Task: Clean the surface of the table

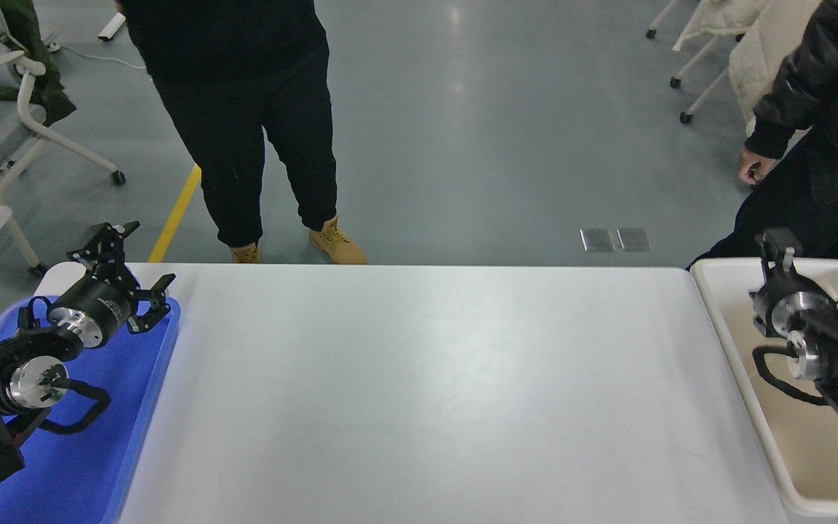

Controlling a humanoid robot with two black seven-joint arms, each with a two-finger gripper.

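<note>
The desk surface (433,393) lies bare between blue tray (99,466) and cream bin (732,349); clearing appears complete. Left gripper (124,273) jaws wide, empty; right gripper (779,251) jaws: cannot tell.

The table surface (433,393) lies between a tray (121,437) at its left end and a bin (724,327) at its right. The left gripper (128,273) hangs over the tray, the right gripper (779,251) over the bin. Two people (252,109) stand behind.

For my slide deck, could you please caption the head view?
White table between blue tray and cream bin; left gripper open over tray, right gripper over bin.
</note>
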